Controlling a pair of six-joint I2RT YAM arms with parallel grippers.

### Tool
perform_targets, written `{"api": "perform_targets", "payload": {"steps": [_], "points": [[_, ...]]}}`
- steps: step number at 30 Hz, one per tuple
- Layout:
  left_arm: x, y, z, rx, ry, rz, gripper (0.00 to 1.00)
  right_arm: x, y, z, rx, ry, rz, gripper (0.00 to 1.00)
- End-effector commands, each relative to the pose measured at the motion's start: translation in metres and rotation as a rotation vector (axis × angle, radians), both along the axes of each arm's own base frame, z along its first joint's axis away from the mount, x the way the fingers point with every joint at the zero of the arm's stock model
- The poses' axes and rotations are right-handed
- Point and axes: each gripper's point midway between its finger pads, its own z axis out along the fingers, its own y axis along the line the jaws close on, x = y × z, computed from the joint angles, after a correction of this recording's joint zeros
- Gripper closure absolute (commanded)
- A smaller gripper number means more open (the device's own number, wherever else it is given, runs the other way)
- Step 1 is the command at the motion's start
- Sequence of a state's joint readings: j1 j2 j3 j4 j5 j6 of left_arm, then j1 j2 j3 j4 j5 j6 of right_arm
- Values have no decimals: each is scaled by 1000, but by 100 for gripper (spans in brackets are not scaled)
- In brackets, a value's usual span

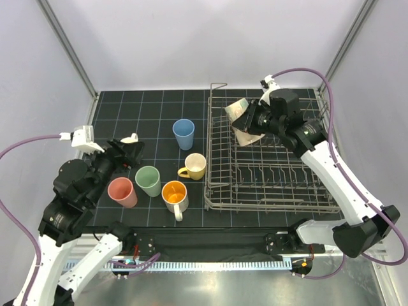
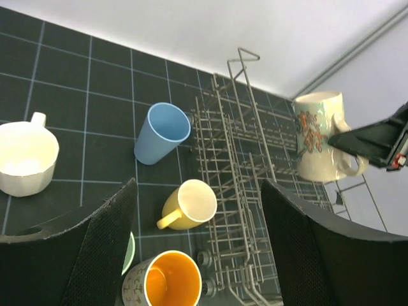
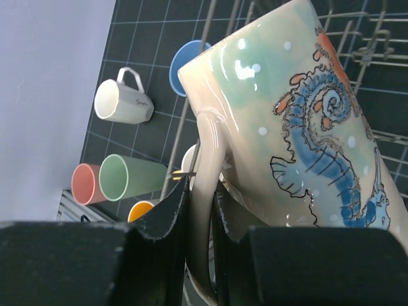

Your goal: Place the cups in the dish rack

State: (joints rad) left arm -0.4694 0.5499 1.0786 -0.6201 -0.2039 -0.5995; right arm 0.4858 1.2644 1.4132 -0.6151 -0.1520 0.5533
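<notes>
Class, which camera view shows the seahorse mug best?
Left wrist: the whole seahorse mug, handle included, hangs over the dish rack. Right wrist shows it close but cropped, its handle in the right gripper. Top external shows it partly hidden behind that gripper.

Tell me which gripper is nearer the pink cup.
Left. The left gripper hovers open just beyond the pink cup. The right gripper is far across the table, over the rack, holding a mug by its handle.

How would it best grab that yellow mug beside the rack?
Probably by its handle, coming down from above: the yellow mug stands upright, and the handle juts out on the side away from the dish rack, so the wires won't crowd the jaws.
</notes>
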Motion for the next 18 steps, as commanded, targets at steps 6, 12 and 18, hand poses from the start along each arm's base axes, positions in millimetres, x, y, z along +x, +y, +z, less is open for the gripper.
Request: {"api": "perform_targets", "payload": {"steps": [6,12,18], "points": [[9,-51,7,-20,24,-229,24,25,0,55,53,-214,27,96],[8,-63,7,-26,32,-295,25,43,-21,60,45,-372,11,96],[-1,-61,5,-36,15,-309,26,67,-20,66,76,-619,-6,96]]}}
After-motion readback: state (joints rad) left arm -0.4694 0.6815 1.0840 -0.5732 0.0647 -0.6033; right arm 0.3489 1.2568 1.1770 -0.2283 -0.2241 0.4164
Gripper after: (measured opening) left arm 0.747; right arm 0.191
